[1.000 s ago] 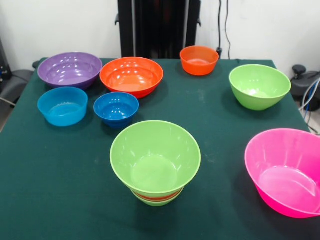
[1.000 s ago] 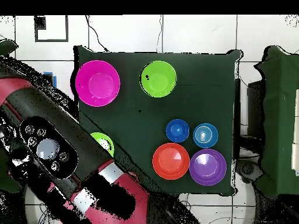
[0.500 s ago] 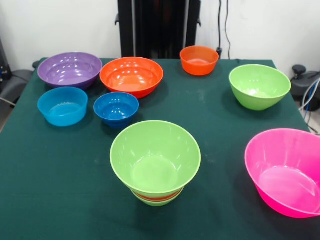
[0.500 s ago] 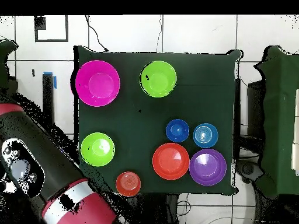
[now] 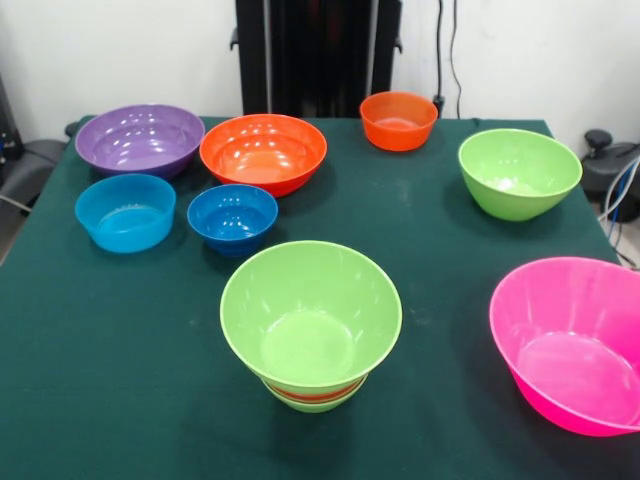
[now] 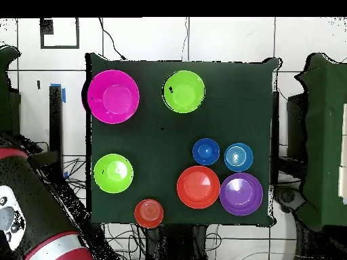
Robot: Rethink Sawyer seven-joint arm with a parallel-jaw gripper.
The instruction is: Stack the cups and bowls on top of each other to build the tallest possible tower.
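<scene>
The tower stands at the table's near middle: a wide lime green bowl on top, an orange band and a small green base under it. It also shows in the overhead view. Loose bowls lie around it: a pink one, a lime green one, a small orange one, a large orange one, a purple one, a light blue one and a dark blue one. The gripper shows in neither view. Only the red and black arm shows, off the table's corner.
The dark green cloth table holds all the bowls. The black pedestal stands behind the far edge. A dark chair and cables are at the right, and another green-covered table lies beside this one in the overhead view.
In the overhead view the arm has drawn back off the table toward the lower left corner, uncovering the lime green and small orange bowls. The bowls have not moved.
</scene>
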